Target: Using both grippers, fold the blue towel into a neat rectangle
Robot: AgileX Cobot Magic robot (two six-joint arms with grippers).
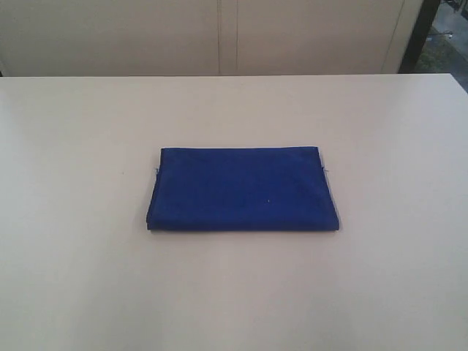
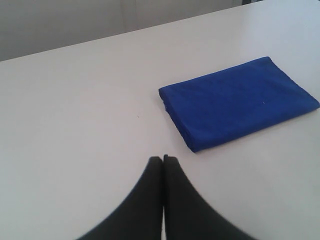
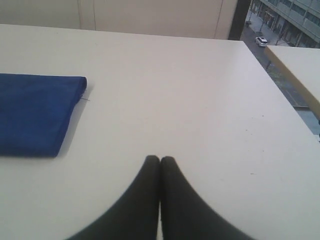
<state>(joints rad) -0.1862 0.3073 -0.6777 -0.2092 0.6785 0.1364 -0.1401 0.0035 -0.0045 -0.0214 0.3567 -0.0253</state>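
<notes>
The blue towel (image 1: pixel 242 189) lies folded as a flat rectangle in the middle of the white table (image 1: pixel 73 219), with a loose thread at its right edge. It also shows in the left wrist view as the blue towel (image 2: pixel 239 102) and in the right wrist view as the blue towel (image 3: pixel 34 112). Neither arm appears in the exterior view. My left gripper (image 2: pixel 162 159) hangs over bare table, apart from the towel, jaws shut and empty. Likewise my right gripper (image 3: pixel 160 159) is shut on nothing, over bare table beside the towel.
Pale cabinet doors (image 1: pixel 227 36) stand behind the table's far edge. A window (image 3: pixel 280 30) with a street below shows past the table's right edge, next to another pale tabletop (image 3: pixel 300 65).
</notes>
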